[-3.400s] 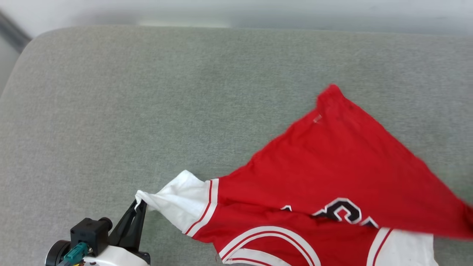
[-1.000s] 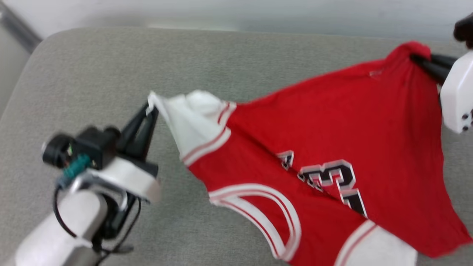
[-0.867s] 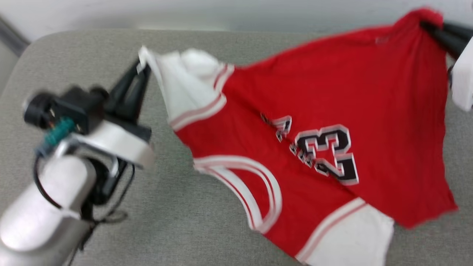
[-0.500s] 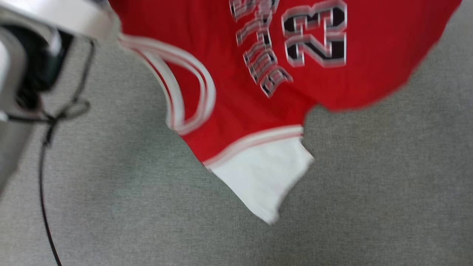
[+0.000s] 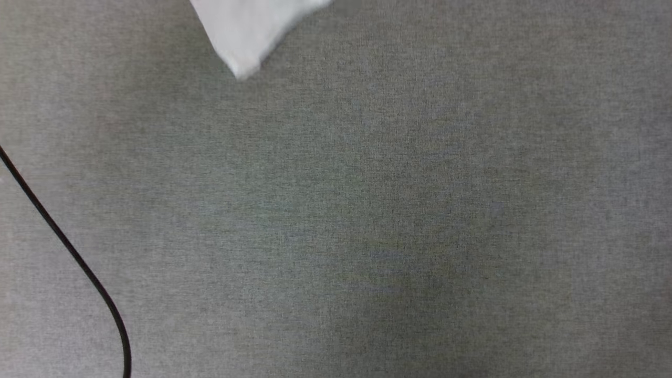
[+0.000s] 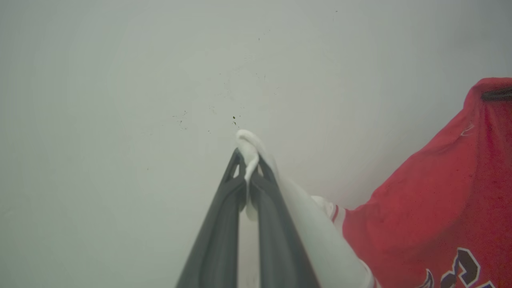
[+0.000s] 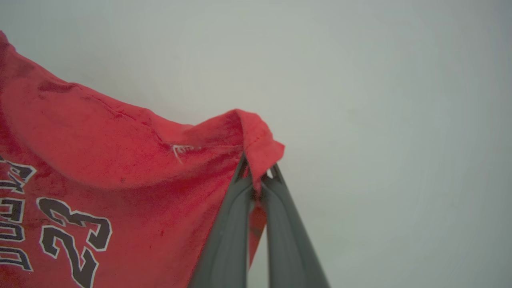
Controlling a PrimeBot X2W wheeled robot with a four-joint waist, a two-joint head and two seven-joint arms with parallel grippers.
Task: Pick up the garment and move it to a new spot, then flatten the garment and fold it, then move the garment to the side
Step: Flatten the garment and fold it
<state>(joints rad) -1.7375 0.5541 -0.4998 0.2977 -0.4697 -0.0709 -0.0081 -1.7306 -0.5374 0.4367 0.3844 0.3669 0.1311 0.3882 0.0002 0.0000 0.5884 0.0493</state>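
The garment (image 7: 100,168) is a red jersey with white sleeves and black white-outlined lettering, and it hangs in the air between my two grippers. My left gripper (image 6: 249,166) is shut on the edge of a white sleeve, with the red body (image 6: 432,208) trailing off to the right. In the right wrist view my right gripper (image 7: 258,170) is shut on a red hem corner. In the head view just the tip of a white sleeve (image 5: 247,31) dangles at the top edge, above the grey cushion (image 5: 367,210).
A thin black cable (image 5: 68,247) curves down the left side of the head view over the grey fabric surface. Both wrist views face a plain pale wall (image 6: 120,100) behind the raised garment.
Both grippers have lifted the garment high off the cushion. In the head view it has risen out of the top, leaving just a sleeve tip; the arms have left that view.
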